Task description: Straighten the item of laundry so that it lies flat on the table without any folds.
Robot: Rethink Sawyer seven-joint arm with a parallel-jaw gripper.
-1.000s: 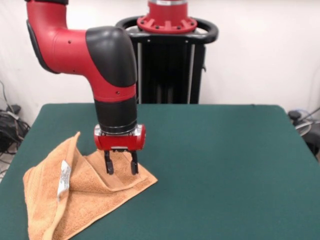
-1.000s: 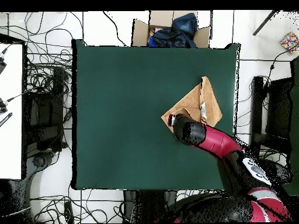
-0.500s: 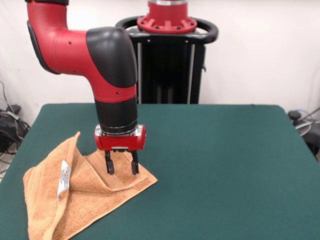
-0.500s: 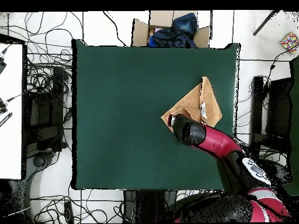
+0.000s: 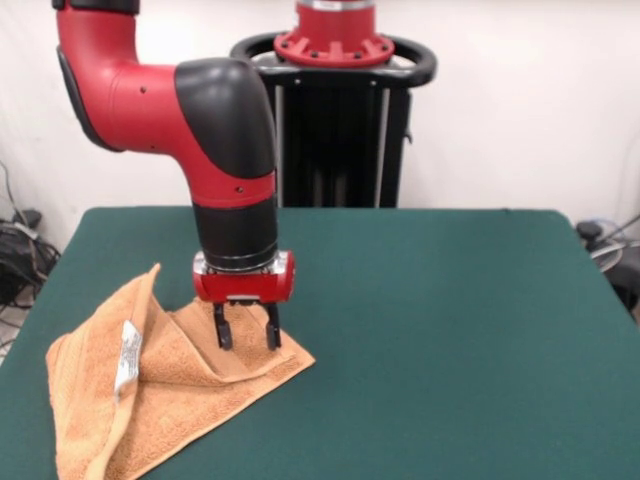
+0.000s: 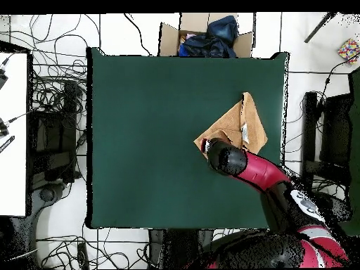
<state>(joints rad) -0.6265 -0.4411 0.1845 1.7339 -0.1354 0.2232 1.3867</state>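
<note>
The red and black arm comes down from the upper left, bends at a black elbow and drops straight down through a black wrist segment to a red collar. The end effector (image 5: pixel 246 333) points vertically downward, its two dark fingers (image 5: pixel 223 331) parted with a clear gap between them. From overhead, the arm reaches diagonally up and left from the base.

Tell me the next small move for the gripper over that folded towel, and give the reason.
Probably lower a little and close on the folded-over layer. The gripper hangs open with its fingers just above the towel near its corner, and the towel lies doubled, with a raised ridge by the white label, so a layer must be lifted and drawn across the table.
</note>
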